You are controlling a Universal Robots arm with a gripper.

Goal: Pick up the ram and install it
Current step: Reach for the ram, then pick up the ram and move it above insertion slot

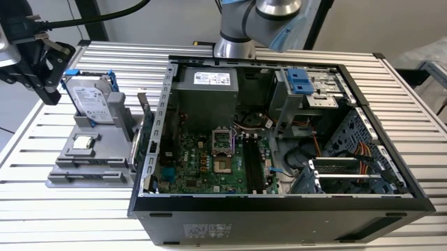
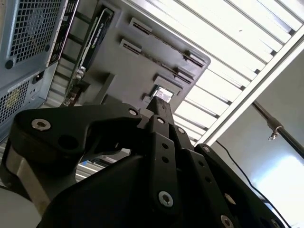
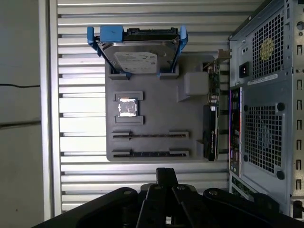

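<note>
My tool (image 3: 166, 173), closed on nothing, hangs near the grey holder (image 3: 156, 118) on the bench (image 3: 76, 71), where the ram (image 3: 151, 153) seems to sit edge-up in a long slot, so I judge pickup and install both undone.

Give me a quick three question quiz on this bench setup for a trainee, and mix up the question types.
1. True or false: the hard drive stands in the gray holder.
2. In the exterior view, the tool is: A gripping the hard drive; B on the exterior view's left of the hard drive; C resting on the gray holder.
3. The hard drive's frame is coloured ____.
Key: 1 true; 2 B; 3 blue.
</note>
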